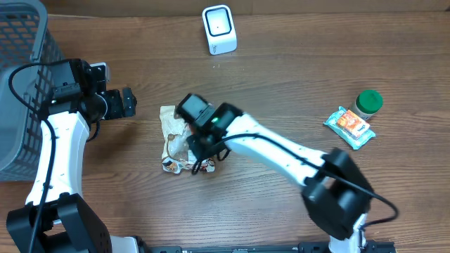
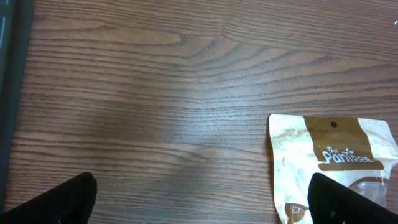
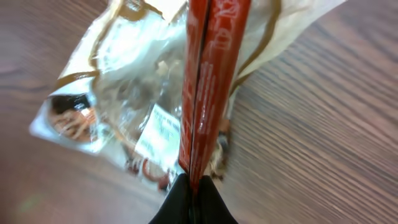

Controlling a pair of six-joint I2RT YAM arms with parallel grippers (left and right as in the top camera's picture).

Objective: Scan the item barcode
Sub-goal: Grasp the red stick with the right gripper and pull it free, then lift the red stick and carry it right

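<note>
The right gripper [image 3: 191, 186] jaws are clamped on a thin red packet [image 3: 208, 74], edge-on, over the snack pouch [image 3: 118, 93] at mid-table; the left gripper [image 2: 205, 208] jaws stand wide apart, empty. Lift straight up w/o dragging the pouch, then turn the packet's flat face to the white scanner [image 1: 219, 29]. Only the right wrist view shows the grip; only overhead shows the scanner.

A grey mesh basket [image 1: 21, 84] stood at the far left of the wooden desk [image 1: 295, 77], running out of the overhead view on its top and left sides. Well apart from it, near the right edge, a small jar with a green lid [image 1: 368, 102] stood upright. Just beside the jar, touching or nearly so, lay a flat teal-edged packet [image 1: 349, 126] with an orange picture, set at a slant to the desk's grain.
</note>
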